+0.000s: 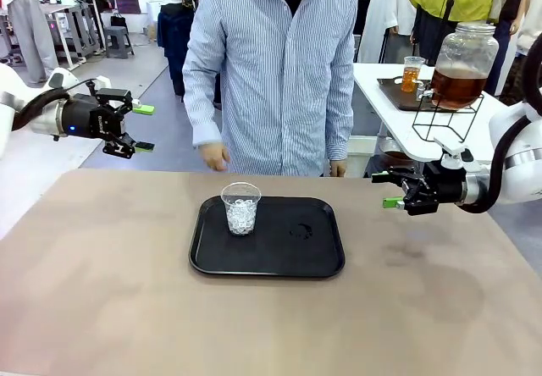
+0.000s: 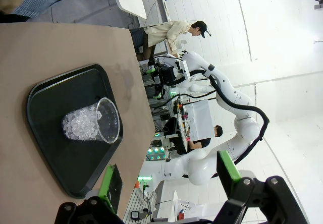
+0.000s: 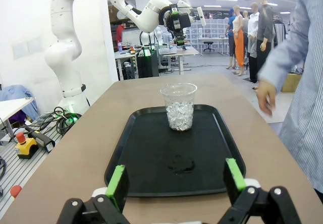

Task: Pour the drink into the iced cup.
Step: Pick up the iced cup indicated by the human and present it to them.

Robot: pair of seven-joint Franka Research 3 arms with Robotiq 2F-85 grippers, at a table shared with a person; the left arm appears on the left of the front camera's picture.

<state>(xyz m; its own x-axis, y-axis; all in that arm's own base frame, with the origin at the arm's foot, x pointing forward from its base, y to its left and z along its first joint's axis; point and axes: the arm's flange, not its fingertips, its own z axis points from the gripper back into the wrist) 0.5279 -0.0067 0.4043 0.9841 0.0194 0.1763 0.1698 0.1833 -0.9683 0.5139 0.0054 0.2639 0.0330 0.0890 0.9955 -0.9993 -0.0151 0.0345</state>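
Our left gripper [image 1: 144,128] and right gripper [image 1: 386,188] hang spread, empty, flanking the tray [image 1: 313,257], likely giving the iced cup [image 1: 241,207] on it room; the drink [image 1: 457,86] sits in its jar [image 1: 470,41] on the side table [image 1: 398,130].

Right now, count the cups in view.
2. An iced cup stands on the tray; a cup of drink sits beside the jar on the side table. More may be hidden behind the person.
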